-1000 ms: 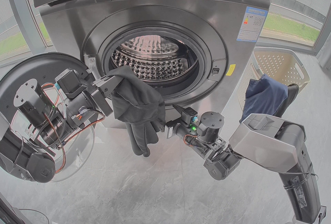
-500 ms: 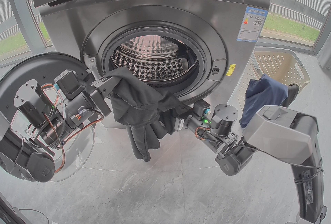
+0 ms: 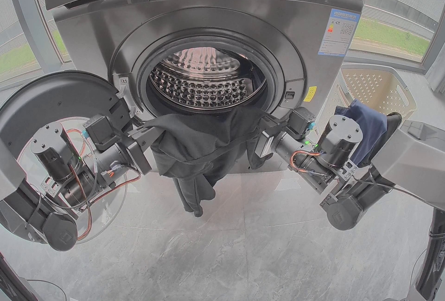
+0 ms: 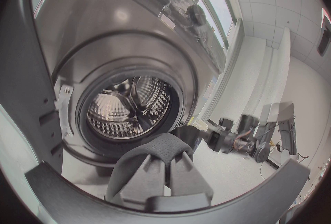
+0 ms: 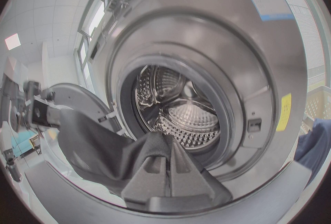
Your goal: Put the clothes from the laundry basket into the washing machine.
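Note:
A black garment [image 3: 204,139] hangs stretched between my two grippers, just in front of and below the washing machine's open drum [image 3: 204,79]. My left gripper [image 3: 155,132] is shut on its left end, my right gripper [image 3: 264,128] is shut on its right end. A loose part dangles toward the floor. In the left wrist view the black garment [image 4: 165,147] is pinched in my left gripper [image 4: 169,162]; the right wrist view shows the black garment [image 5: 103,155] clamped in my right gripper [image 5: 169,154]. A blue garment [image 3: 366,125] drapes over the laundry basket [image 3: 380,88].
The round washer door [image 3: 51,102] stands swung open on the left, behind my left arm. The beige basket sits to the right of the machine by the window. Grey tiled floor [image 3: 222,251] lies open in front.
My right gripper has risen and swung right with the garment's end, from low by the hanging cloth to the drum's lower right rim, spreading the garment. The left gripper dropped slightly.

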Robot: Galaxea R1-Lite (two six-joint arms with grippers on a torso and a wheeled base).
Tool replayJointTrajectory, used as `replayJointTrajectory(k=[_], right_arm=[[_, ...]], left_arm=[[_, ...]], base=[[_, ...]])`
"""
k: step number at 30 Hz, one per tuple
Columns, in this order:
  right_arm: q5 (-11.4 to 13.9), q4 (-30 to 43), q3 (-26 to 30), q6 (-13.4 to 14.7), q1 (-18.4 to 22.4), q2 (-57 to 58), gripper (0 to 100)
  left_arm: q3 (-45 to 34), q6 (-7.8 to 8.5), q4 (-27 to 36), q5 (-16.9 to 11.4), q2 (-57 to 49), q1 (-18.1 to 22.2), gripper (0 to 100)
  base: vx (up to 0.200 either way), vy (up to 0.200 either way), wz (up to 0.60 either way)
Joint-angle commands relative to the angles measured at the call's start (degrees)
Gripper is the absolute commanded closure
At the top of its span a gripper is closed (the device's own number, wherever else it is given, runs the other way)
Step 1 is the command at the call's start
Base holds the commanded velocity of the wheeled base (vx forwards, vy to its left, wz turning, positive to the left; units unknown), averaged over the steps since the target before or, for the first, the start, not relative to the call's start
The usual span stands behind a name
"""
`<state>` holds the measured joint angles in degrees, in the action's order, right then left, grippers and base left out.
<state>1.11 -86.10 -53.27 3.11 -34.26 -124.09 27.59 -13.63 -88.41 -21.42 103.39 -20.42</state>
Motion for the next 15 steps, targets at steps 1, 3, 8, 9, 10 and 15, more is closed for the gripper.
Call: replayJointTrajectory(k=[1, 3, 8, 9, 10, 15], right_arm=[[0.65, -0.73, 2.21, 0.06, -0.99, 5.44, 100], [0.91, -1.00, 3.18, 0.06, -2.13, 6.75, 100], [1.44, -0.82, 3.88, 0.23, -4.68, 8.42, 100], [1.35, -0.73, 3.70, 0.23, -5.38, 8.42, 100], [1.18, -0.65, 3.35, 0.23, -5.91, 8.34, 100], [0.74, -0.03, 0.71, 0.23, -7.14, 7.46, 100]], left_arm=[[-1.92, 0.09, -0.01, 0.06, 3.49, -0.15, 0], [-2.01, 0.01, -0.01, 0.33, 5.33, -0.24, 0], [-1.84, 0.80, -0.10, 0.76, 12.19, -0.50, 0], [-1.48, 1.24, -0.10, 0.85, 13.68, -0.50, 0], [-1.22, 1.41, -0.10, 0.68, 14.65, -0.50, 0], [-0.34, 2.64, -0.10, 0.68, 18.69, -1.03, 0]], base=[[0.000, 0.000, 0.00], [0.000, 0.000, 0.00], [0.000, 0.000, 0.00], [0.000, 0.000, 0.00], [0.000, 0.000, 0.00], [0.000, 0.000, 0.00]])
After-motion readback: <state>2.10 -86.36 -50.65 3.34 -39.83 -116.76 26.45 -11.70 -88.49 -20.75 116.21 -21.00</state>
